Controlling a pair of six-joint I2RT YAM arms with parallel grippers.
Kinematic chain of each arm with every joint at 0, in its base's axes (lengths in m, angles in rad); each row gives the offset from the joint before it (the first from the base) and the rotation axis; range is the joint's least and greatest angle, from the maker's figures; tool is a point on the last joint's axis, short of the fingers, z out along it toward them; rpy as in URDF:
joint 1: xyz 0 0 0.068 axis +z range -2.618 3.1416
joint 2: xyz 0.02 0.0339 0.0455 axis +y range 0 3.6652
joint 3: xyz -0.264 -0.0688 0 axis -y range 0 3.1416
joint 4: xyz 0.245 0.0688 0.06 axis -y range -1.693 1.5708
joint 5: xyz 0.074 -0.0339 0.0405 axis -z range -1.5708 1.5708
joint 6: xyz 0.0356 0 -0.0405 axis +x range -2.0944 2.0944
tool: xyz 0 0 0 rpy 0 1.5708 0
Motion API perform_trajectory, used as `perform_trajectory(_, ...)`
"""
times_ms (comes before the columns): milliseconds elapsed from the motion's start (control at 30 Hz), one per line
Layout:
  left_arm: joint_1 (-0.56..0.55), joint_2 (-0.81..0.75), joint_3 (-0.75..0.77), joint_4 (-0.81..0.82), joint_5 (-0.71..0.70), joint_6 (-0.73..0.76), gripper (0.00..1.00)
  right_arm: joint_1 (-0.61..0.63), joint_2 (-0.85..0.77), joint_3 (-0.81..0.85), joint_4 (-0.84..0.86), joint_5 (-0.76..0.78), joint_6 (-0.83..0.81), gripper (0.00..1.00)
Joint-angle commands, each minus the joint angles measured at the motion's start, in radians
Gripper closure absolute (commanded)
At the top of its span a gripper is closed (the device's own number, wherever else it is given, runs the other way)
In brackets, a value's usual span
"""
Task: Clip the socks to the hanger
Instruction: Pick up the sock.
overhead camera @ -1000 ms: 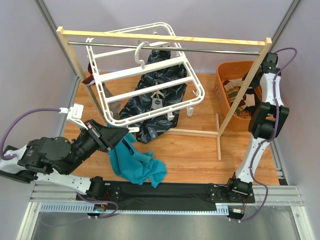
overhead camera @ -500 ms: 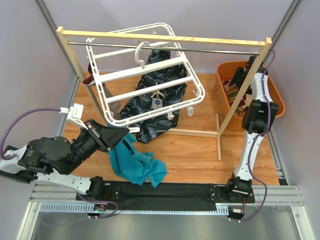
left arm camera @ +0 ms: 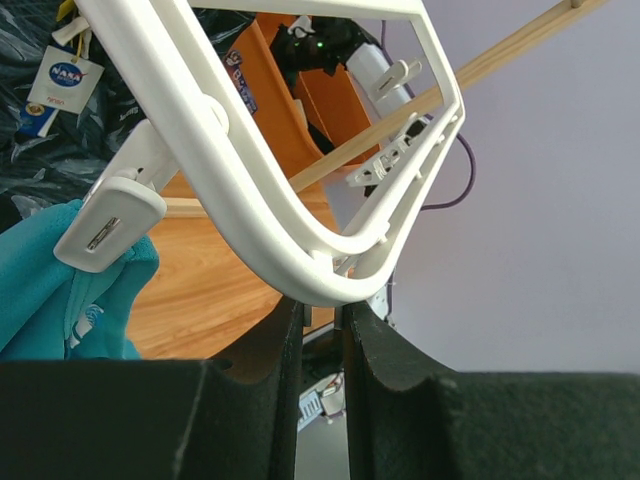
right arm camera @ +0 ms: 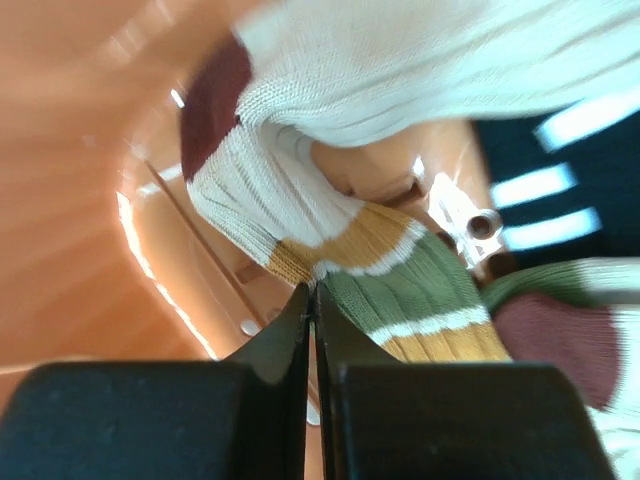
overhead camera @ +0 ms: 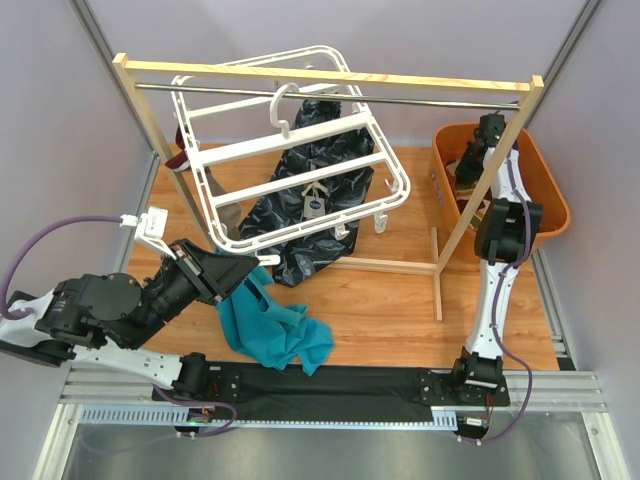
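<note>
The white hanger (overhead camera: 300, 177) hangs tilted from the rack's rail. My left gripper (overhead camera: 236, 262) is shut on its near rounded corner, and the left wrist view (left arm camera: 320, 305) shows the jaws gripping the frame (left arm camera: 250, 180). A teal cloth lies on the table below that corner; it also shows in the left wrist view (left arm camera: 50, 290). My right gripper (overhead camera: 468, 165) is down in the orange basket, jaws shut (right arm camera: 312, 292), tips touching the edge of a green, yellow and white striped sock (right arm camera: 420, 290). A white and maroon sock (right arm camera: 400, 60) lies beyond it.
A wooden rack (overhead camera: 330, 76) with a metal rail (overhead camera: 330, 97) spans the table. A dark glossy cloth (overhead camera: 305, 258) with a NASA tag (left arm camera: 60, 80) lies under the hanger. The orange basket (overhead camera: 437, 175) stands at the back right behind the rack's right post.
My right arm has swung left and reached down into the orange basket among the socks. The left arm, hanger and teal cloth have not moved.
</note>
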Motion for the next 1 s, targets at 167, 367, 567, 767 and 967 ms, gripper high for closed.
perform_trajectory(167,-0.001,0.015,-0.011,-0.025,0.016,-0.001,1.00,-0.057,-0.134,0.126,0.052,0.010,0.091,1.00)
perform_trajectory(367,-0.001,0.010,-0.020,-0.022,0.016,-0.006,1.00,-0.100,-0.258,0.037,0.086,-0.032,0.138,1.00)
perform_trajectory(567,-0.001,0.012,-0.019,-0.016,0.016,0.000,1.00,-0.143,-0.278,-0.020,0.084,-0.135,0.206,1.00)
perform_trajectory(767,-0.001,0.004,-0.025,-0.016,0.013,-0.004,1.00,-0.171,-0.349,-0.271,0.273,-0.216,0.452,1.00)
perform_trajectory(967,-0.001,-0.013,-0.034,-0.014,0.016,-0.012,1.00,-0.160,-0.271,-0.282,0.364,-0.175,0.527,1.00)
